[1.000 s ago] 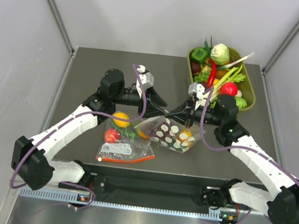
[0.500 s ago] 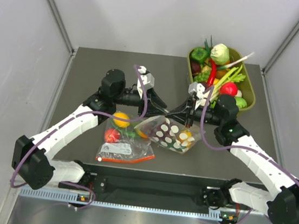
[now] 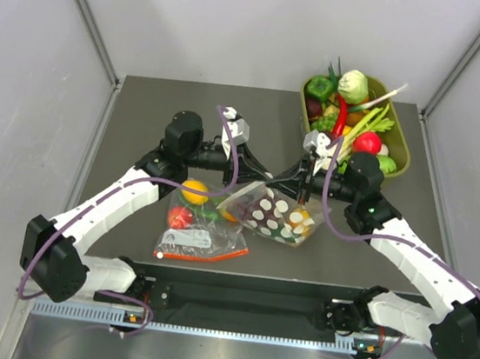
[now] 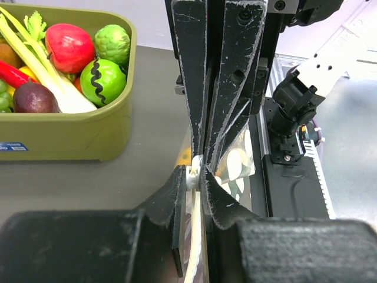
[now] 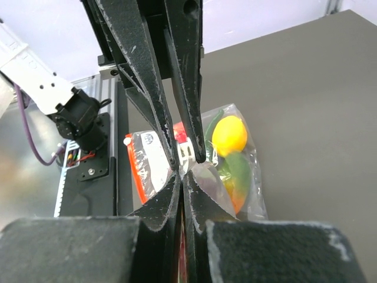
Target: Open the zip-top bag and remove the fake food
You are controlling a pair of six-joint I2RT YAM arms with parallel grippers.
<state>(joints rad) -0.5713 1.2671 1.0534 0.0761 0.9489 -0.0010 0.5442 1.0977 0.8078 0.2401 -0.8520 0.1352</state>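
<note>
1. The clear white-dotted plastic zip-top bag [image 3: 277,217] is being held at frame centre.
2. Its edge is being pinched by the left gripper [image 3: 263,170].
3. It is being clamped by the right gripper [image 3: 273,182] too.

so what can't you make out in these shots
- Top view: both jaws cover the zip of the dotted bag; open or sealed, unclear.
- Top view: dots hide most of the food in it.
- Left wrist view: left edge cuts off the tray.
- Right wrist view: jaws hide the middle of the plain bag.
</note>
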